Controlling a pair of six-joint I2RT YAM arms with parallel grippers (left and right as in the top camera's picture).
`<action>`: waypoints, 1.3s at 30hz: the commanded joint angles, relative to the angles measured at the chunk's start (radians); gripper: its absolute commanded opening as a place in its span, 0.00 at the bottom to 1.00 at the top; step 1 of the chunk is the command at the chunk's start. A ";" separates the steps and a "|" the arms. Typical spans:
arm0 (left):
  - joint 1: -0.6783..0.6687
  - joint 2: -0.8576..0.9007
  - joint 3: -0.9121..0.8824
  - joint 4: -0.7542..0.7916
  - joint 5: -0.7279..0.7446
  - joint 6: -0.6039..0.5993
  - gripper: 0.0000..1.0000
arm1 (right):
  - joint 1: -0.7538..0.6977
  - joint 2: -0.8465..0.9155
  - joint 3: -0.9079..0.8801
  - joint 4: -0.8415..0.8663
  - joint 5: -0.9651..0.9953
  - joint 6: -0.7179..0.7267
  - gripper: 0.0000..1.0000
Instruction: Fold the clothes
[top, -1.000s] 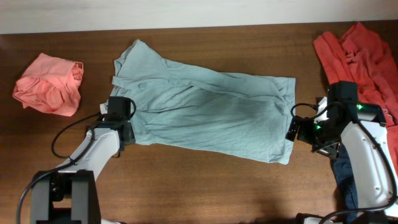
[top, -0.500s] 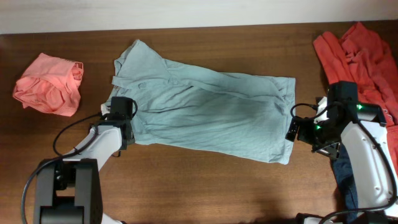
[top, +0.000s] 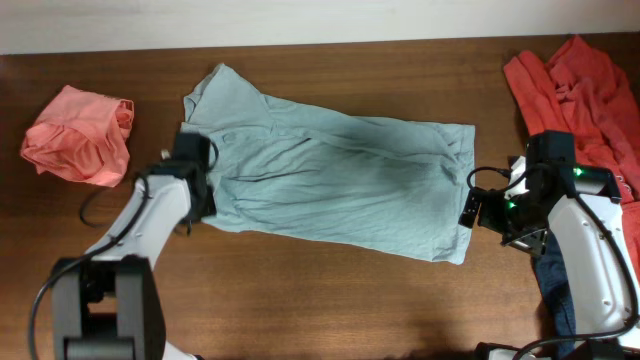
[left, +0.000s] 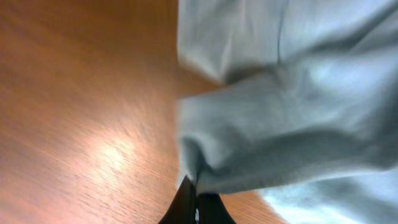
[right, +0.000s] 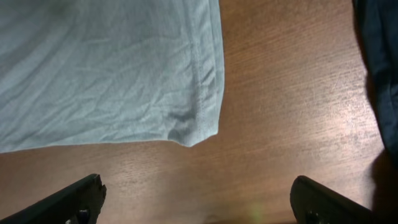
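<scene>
Nearest, at the front right of the counter (top: 300, 300): a navy garment (right: 380, 68), bunched beside the right arm. Just ahead of it, the right hand (right: 202, 199), released and spread wide, hovering over bare wood just beside the hem corner of the pale blue-green T-shirt (top: 330, 180), gripping nothing. Across on the left, the left hand (left: 194, 202), clenched on a raised pinch of the shirt's sleeve-side edge. Spread across mid-counter, wrinkled and skewed, collar end to the left. Likely trouble from here: pulling with only one end held and dragging the whole shirt instead of folding it; losing so thin a pinch mid-lift; creasing over the wrinkles into a crooked fold; snagging the navy cloth on the right. Farther back, a salmon-pink piece (top: 78, 133) crumpled at the left and an orange-red heap (top: 575, 85) at the right corner, both apart from the shirt. No bin, basket or other container in view.
</scene>
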 joint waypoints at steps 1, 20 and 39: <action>0.002 -0.105 0.179 -0.047 0.069 0.005 0.01 | -0.001 0.005 0.000 -0.019 -0.002 -0.010 0.99; 0.002 -0.154 0.280 0.042 0.128 0.005 0.00 | 0.000 0.005 -0.217 0.038 0.055 0.145 0.81; 0.002 -0.154 0.280 0.018 0.131 0.005 0.01 | 0.205 0.131 -0.313 0.338 0.201 0.343 0.74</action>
